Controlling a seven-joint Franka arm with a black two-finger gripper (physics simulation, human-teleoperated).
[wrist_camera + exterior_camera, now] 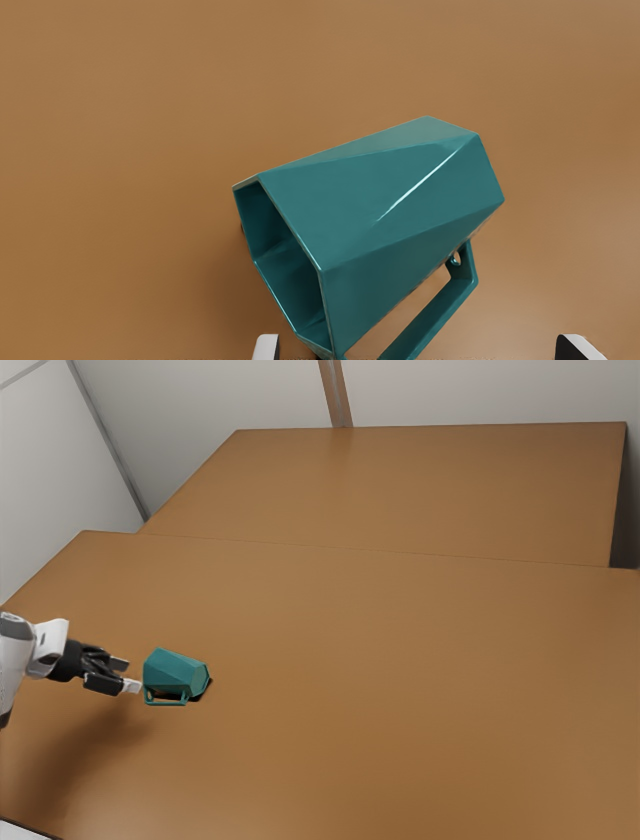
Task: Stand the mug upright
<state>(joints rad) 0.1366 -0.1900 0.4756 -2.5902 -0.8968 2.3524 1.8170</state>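
In the exterior view the black gripper (128,675) reaches in from the left, its fingertips close beside a teal mug (175,673). The faceted mug lies on its side on the brown table, its handle on the side toward the view's bottom. In the wrist view the gripper (417,347) stands open, fingers wide apart. The mug (390,200) lies beyond the fingertips, its open mouth near one finger and the handle reaching down between the two. Whether either finger touches the mug, I cannot tell.
The wooden table (380,690) spreads around the mug. Behind it stands a second wooden surface (400,490), with pale walls beyond. The arm (15,660) comes in at the exterior view's left edge.
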